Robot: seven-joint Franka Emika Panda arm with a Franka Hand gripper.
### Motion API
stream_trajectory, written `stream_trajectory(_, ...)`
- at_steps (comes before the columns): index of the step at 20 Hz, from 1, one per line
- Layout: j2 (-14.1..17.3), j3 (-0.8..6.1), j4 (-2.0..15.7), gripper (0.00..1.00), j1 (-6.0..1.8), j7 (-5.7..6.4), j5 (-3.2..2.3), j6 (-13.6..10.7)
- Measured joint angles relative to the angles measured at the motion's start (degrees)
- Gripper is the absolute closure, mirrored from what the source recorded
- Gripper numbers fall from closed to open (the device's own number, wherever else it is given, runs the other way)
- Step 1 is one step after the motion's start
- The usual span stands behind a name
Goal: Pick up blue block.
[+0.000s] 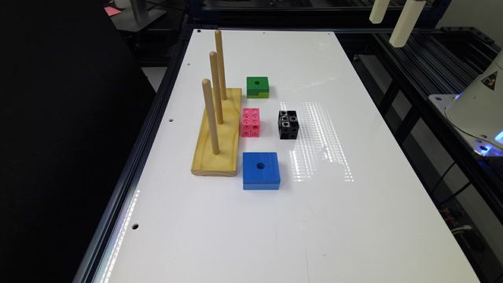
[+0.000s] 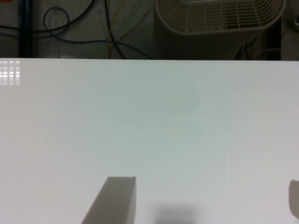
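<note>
The blue block (image 1: 261, 171) lies flat on the white table (image 1: 353, 220), a bright-blue square with a round centre hole, just off the near end of the wooden peg base. My gripper (image 1: 387, 31) hangs high above the table's far corner on the exterior view's right, well away from the block. In the wrist view the gripper (image 2: 205, 205) is open, its two pale fingers (image 2: 117, 200) set wide apart over bare table with nothing between them.
A wooden base (image 1: 218, 133) carries three upright pegs. A green block (image 1: 257, 86), a pink cube cluster (image 1: 250, 122) and a black cube cluster (image 1: 288, 124) sit beyond the blue block. The robot's base (image 1: 479, 106) stands at the exterior view's right. Past the table's edge are a beige basket (image 2: 219, 16) and cables.
</note>
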Motion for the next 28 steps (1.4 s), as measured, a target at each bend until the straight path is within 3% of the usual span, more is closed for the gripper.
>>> stream_trajectory(15, 0.0, 0.00, -0.02, 0.00, -0.19, 0.00, 0.00, 0.0)
stream_trajectory(23, 0.0, 0.08, 0.02, 0.00, 0.10, 0.04, 0.04, 0.3)
stream_trajectory(28, 0.1, 1.21, 0.04, 0.00, 0.37, 0.57, 1.02, 1.4)
